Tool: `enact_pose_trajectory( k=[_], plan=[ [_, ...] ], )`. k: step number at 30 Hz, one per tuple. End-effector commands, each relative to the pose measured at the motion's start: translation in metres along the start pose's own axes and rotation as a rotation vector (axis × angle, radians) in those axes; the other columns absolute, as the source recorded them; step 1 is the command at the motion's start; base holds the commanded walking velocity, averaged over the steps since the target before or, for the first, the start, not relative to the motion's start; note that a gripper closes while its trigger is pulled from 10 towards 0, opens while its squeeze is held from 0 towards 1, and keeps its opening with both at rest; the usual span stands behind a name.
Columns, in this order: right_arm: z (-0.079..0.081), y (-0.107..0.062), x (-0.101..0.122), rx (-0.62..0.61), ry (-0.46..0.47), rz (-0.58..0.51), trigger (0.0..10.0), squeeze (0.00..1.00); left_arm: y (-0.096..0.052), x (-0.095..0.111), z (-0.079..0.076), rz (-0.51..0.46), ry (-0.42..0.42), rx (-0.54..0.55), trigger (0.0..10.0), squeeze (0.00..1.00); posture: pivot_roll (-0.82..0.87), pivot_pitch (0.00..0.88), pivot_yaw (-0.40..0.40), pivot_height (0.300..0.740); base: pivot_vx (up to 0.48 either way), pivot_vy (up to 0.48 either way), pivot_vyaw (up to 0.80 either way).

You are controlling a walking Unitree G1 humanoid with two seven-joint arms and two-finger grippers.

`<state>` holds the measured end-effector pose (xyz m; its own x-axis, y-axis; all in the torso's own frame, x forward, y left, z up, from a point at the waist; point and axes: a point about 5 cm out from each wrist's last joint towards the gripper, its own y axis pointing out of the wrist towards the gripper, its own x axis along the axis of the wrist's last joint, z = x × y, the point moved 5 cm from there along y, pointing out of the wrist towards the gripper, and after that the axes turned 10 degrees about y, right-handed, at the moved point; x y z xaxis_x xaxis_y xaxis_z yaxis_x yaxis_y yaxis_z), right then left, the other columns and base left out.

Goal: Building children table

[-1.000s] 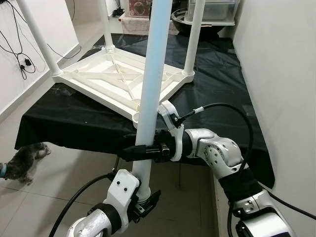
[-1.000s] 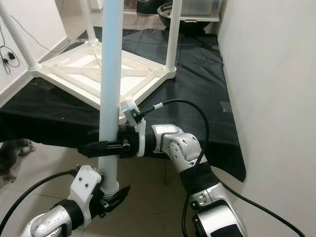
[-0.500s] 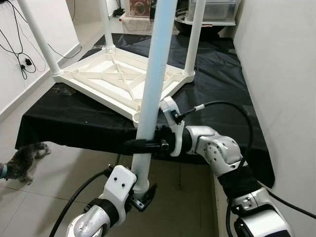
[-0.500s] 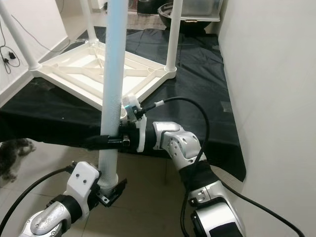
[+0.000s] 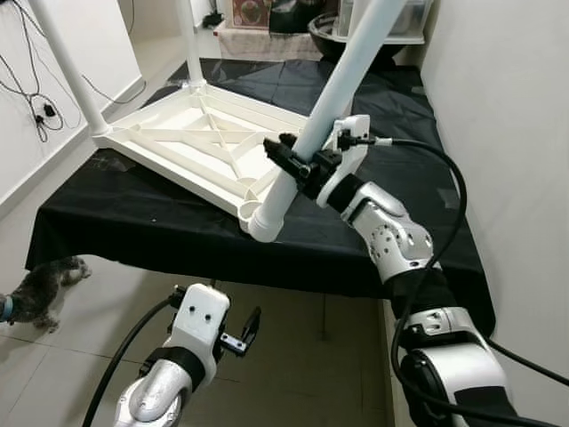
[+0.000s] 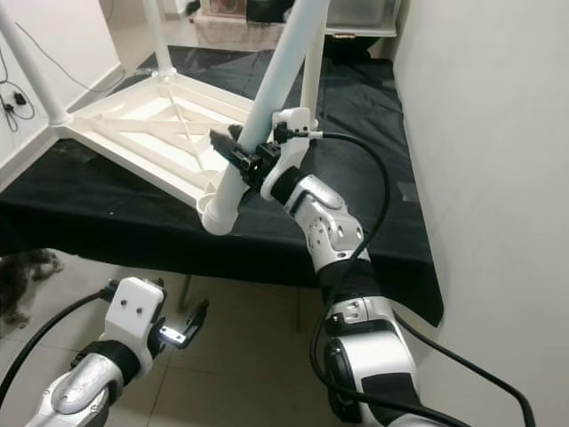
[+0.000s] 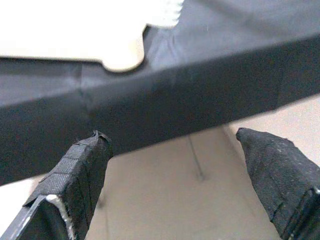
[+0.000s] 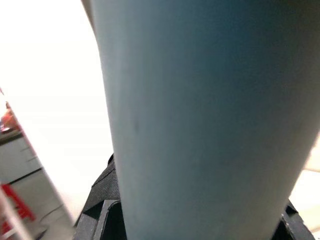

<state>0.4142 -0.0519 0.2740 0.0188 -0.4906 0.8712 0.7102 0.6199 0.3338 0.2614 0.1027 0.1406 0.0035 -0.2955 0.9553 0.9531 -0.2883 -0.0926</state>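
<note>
The white table top [image 5: 169, 142] lies upside down on a black-covered platform [image 5: 124, 222], with white legs [image 5: 62, 76] standing up from its far corners. My right gripper [image 5: 298, 165] is shut on a loose white leg [image 5: 333, 98]. That leg tilts up toward the back right, and its lower end [image 5: 265, 222] hangs just beside the near corner socket [image 5: 248, 212]. Seen from the right wrist, the leg [image 8: 200, 125] sits between the fingers. My left gripper [image 5: 244, 329] is open and holds nothing, at about table-top height in front of the platform; its fingers [image 7: 80, 170] frame the cloth edge.
A small dog [image 5: 40, 289] stands on the tiled floor at the left. A white wall [image 5: 507, 133] runs close along the right side. Storage boxes and a dark bowl [image 5: 324, 27] sit behind the platform. Cables [image 5: 36, 98] hang on the left wall.
My left gripper let go of the leg's lower end and moved away. My right gripper raised and tilted the leg, bringing its lower end up to the table top's near corner.
</note>
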Motion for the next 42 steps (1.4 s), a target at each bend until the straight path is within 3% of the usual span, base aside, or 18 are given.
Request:
enact_pose_trajectory(
  k=[1, 3, 8, 10, 11, 21, 42],
  plan=[
    [0.009, 0.007, 0.018, -0.009, -0.050, -0.080, 10.0, 0.00, 0.001, 0.013, 0.002, -0.045, 0.012, 0.025, 10.0, 0.00, 0.04, 0.104, -0.012, 0.734, 0.000, 0.000, 0.00],
    [0.009, 0.009, 0.021, -0.023, -0.064, -0.095, 10.0, 0.00, 0.002, 0.016, 0.003, -0.058, 0.013, 0.035, 10.0, 0.00, 0.04, 0.104, -0.012, 0.734, 0.000, 0.000, 0.00],
    [0.027, 0.020, 0.029, 0.002, -0.183, -0.145, 10.0, 0.00, 0.007, 0.030, 0.023, -0.106, 0.013, 0.139, 10.0, 0.00, 0.03, 0.081, -0.021, 0.734, 0.000, 0.000, 0.00],
    [0.027, 0.020, 0.029, 0.002, -0.183, -0.145, 10.0, 0.00, 0.007, 0.030, 0.023, -0.106, 0.013, 0.139, 10.0, 0.00, 0.03, 0.081, -0.021, 0.734, 0.000, 0.000, 0.00],
    [0.029, 0.022, 0.030, -0.009, -0.198, -0.162, 10.0, 0.00, 0.008, 0.039, 0.039, -0.142, 0.037, 0.209, 10.0, 0.00, 0.03, 0.078, -0.022, 0.734, 0.000, 0.000, 0.00],
    [0.024, 0.025, 0.021, -0.073, -0.193, -0.168, 10.0, 0.00, 0.007, 0.057, 0.073, -0.196, 0.083, 0.389, 10.0, 0.00, 0.03, 0.085, -0.028, 0.734, 0.025, 0.000, 0.44],
    [0.015, 0.024, 0.013, -0.108, -0.189, -0.142, 10.0, 0.00, 0.002, 0.050, 0.084, -0.153, 0.129, 0.443, 10.0, 0.00, 0.04, 0.102, -0.022, 0.734, 0.401, 0.000, 0.00]
  ],
)
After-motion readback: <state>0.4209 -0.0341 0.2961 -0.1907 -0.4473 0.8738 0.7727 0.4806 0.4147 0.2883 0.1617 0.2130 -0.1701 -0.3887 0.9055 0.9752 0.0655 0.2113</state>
